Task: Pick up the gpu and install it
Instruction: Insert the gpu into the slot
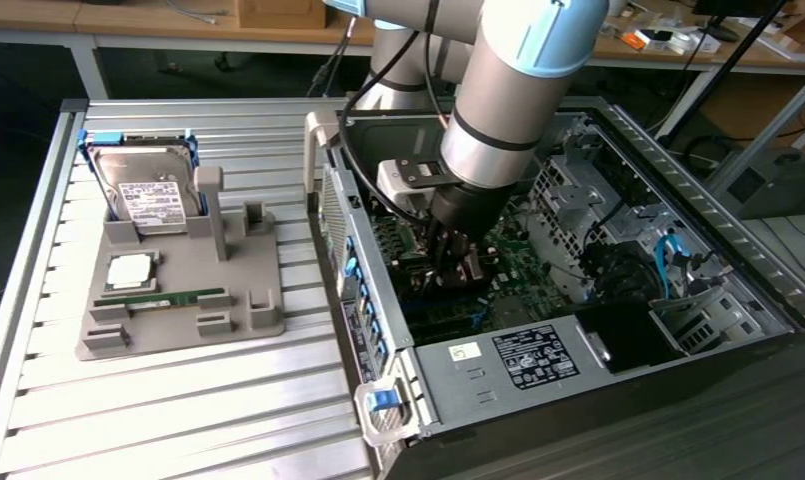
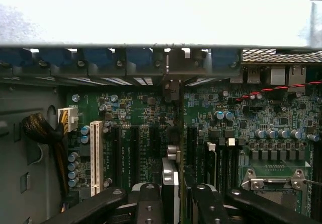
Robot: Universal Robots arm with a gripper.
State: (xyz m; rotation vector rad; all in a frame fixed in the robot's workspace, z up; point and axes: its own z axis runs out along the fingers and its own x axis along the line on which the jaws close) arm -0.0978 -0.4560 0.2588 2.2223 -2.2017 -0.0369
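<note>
Arm reaching steeply down, end effector low

The silver-grey arm [image 1: 509,90] angles downward from the exterior view's top; its black end effector [image 1: 452,268] points down, fingers [image 2: 151,204] closed on a thin card's edge.

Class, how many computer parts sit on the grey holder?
3: hard drive upright at the far end, square chip midway, green RAM stick in front of it; others may be hidden.

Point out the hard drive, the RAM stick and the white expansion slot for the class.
hard drive [image 1: 146,193], exterior view, on its white label.
RAM stick [image 1: 162,297], exterior view, mid-length on its green edge.
white expansion slot [image 2: 96,156], wrist view, halfway along its body.
</note>
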